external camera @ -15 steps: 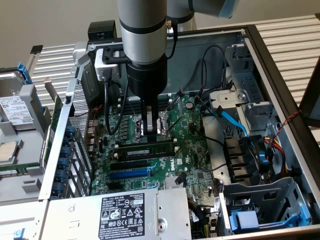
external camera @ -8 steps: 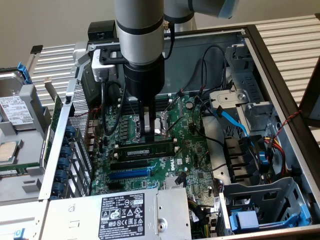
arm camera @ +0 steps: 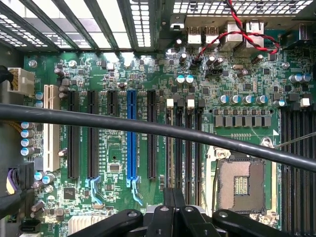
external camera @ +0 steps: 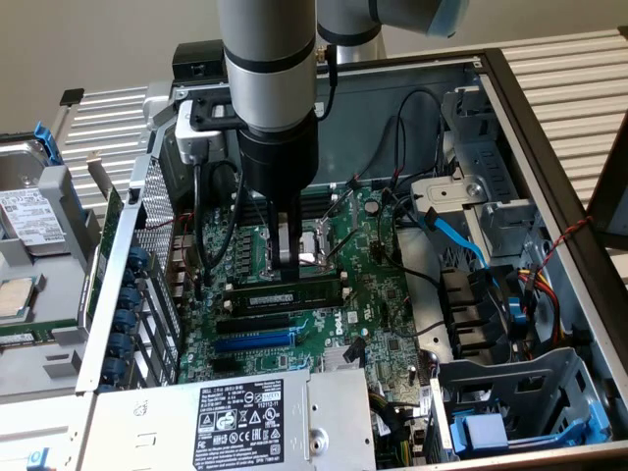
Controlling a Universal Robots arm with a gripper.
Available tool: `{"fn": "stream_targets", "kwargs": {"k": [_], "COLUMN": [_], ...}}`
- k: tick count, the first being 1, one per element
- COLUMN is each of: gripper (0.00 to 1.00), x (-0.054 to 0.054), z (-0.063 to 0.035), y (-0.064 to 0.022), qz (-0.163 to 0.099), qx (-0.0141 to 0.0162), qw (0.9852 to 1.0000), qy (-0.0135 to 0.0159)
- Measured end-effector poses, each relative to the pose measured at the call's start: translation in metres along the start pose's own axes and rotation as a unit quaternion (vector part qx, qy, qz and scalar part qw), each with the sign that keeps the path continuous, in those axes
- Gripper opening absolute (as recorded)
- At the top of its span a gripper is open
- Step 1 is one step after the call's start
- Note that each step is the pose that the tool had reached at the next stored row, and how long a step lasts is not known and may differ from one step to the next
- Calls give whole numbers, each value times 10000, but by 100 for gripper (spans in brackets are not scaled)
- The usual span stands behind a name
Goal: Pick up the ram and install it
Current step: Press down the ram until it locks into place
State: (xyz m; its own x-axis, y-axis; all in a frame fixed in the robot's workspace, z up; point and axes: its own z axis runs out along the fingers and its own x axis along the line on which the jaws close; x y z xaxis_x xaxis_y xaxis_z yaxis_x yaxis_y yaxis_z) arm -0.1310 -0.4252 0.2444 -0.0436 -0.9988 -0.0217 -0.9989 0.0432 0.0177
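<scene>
Green and thin, the ram (external camera: 287,293) sits lengthwise in a black slot (external camera: 345,290) on the motherboard (external camera: 368,294); we hold our jaws together, pressing down on it at the gripper (external camera: 287,267), apparently to seat it.

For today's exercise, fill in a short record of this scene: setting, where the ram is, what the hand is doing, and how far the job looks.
setting: open computer case with a green motherboard
ram: ram lying along a memory slot beside the CPU socket
hand: hand shut, fingers pointing down, tips at the ram's top edge
progress: ram already at the slot; whether it is fully seated cannot be told
</scene>
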Motion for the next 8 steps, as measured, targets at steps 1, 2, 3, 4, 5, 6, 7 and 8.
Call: {"fn": "stream_targets", "kwargs": {"k": [1,2,3,4,5,6,7,8], "gripper": [11,11,11,11,11,11,11,11], "x": [0,0,0,1,1,1,1,1], "z": [2,9,15,22,30,36,41,46], "y": [1,3,4,5,6,7,9,11], "qz": [-1,0,0,0,0,0,0,1], "qx": [0,1,1,0,1,1,1,1], "qw": [10000,10000,10000,10000,10000,10000,10000,10000], "qy": [1,0,1,2,2,2,1,2]}}
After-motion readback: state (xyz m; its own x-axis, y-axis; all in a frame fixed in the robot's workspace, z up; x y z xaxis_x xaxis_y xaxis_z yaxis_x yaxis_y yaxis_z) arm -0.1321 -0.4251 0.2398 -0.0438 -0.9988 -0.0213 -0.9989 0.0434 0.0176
